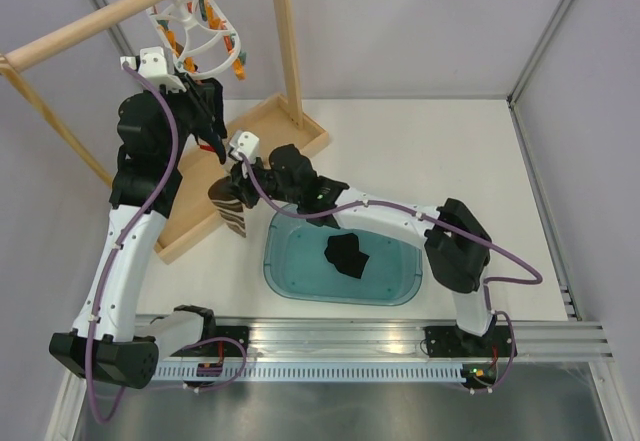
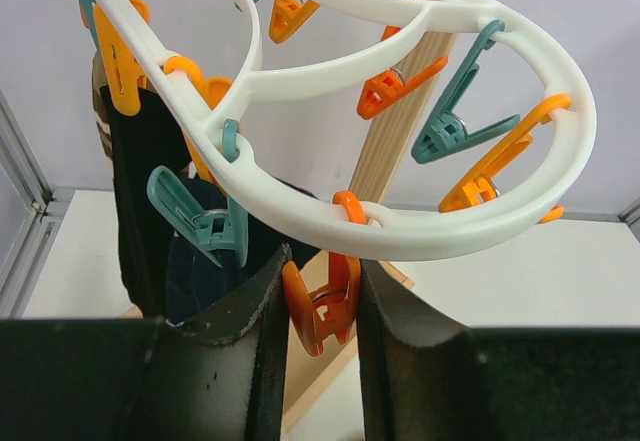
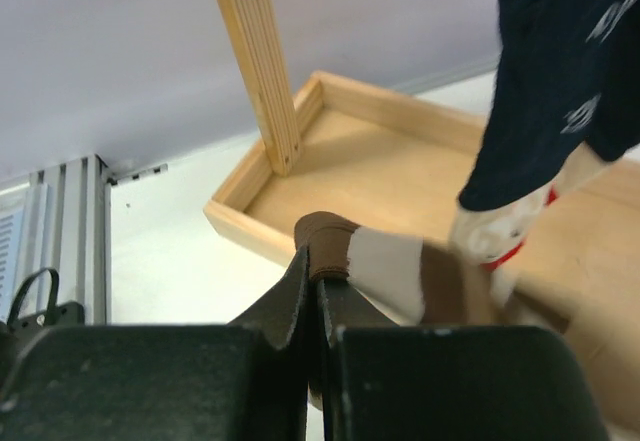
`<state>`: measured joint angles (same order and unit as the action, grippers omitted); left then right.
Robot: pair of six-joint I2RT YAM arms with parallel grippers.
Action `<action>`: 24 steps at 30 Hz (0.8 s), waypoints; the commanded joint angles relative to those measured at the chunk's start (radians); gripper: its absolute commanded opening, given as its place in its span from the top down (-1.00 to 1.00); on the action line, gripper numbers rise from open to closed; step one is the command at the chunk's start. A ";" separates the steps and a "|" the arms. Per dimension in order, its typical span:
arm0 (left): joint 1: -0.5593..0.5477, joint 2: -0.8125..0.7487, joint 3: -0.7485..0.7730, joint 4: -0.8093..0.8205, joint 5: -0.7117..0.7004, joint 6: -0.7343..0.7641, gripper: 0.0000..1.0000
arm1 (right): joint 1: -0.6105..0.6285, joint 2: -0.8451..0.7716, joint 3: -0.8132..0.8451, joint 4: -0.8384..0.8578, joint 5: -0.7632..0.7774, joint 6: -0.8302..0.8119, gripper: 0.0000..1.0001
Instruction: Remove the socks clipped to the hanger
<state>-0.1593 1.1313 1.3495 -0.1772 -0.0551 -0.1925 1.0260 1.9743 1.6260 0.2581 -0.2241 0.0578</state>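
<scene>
The white ring hanger (image 1: 195,31) (image 2: 400,231) hangs from the wooden pole, with orange and teal clips dangling. My left gripper (image 1: 212,149) (image 2: 322,306) is shut on an orange clip (image 2: 325,301), one pad on each side. A striped brown and white sock (image 1: 232,213) (image 3: 390,266) hangs just below, and my right gripper (image 1: 237,189) (image 3: 320,286) is shut on its brown cuff. Dark socks (image 2: 140,191) still hang from clips. A navy sock (image 3: 560,81) and a red-white sock (image 3: 495,236) dangle beside the striped one. One black sock (image 1: 347,254) lies in the teal basin (image 1: 390,276).
The wooden rack's pole (image 1: 100,21), upright post (image 1: 285,41) (image 3: 255,61) and tray-like base (image 1: 270,131) (image 3: 400,171) stand at the back left. The basin sits in front of the right arm. Metal frame rails edge the table.
</scene>
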 commanded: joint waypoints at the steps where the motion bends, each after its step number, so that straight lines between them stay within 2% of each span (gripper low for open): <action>1: -0.006 -0.024 0.036 0.028 -0.023 0.031 0.95 | 0.006 -0.103 -0.057 0.059 0.035 0.000 0.99; 7: -0.008 -0.028 0.034 0.028 -0.017 0.025 0.95 | 0.005 -0.147 -0.115 0.067 0.061 -0.004 0.99; 8: -0.008 -0.033 0.034 0.028 -0.022 0.019 0.88 | 0.006 -0.152 -0.121 0.066 0.065 -0.004 0.99; 9: -0.008 -0.034 0.030 0.027 -0.029 0.016 0.68 | 0.005 -0.158 -0.132 0.066 0.069 -0.006 0.99; 11: -0.008 -0.041 0.025 0.022 -0.034 0.010 0.07 | 0.005 -0.172 -0.155 0.067 0.080 -0.006 0.99; 13: -0.008 -0.050 0.017 0.013 -0.034 0.005 -0.14 | 0.005 -0.187 -0.169 0.069 0.088 -0.009 0.99; 14: -0.008 -0.053 0.017 0.009 -0.035 0.002 -0.32 | 0.005 -0.192 -0.175 0.067 0.094 -0.009 0.98; 16: -0.008 -0.062 0.016 -0.008 -0.035 -0.004 -0.93 | 0.005 -0.206 -0.193 0.066 0.103 -0.012 0.99; 17: -0.008 -0.065 0.010 -0.014 -0.035 -0.005 -0.99 | 0.005 -0.210 -0.207 0.066 0.109 -0.012 0.99; 24: -0.009 -0.139 -0.056 -0.039 -0.037 -0.012 -1.00 | 0.005 -0.278 -0.285 0.066 0.153 -0.019 0.99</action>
<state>-0.1642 1.0344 1.3209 -0.1955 -0.0776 -0.1951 1.0260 1.7668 1.3640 0.2913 -0.1104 0.0544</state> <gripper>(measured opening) 0.995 0.013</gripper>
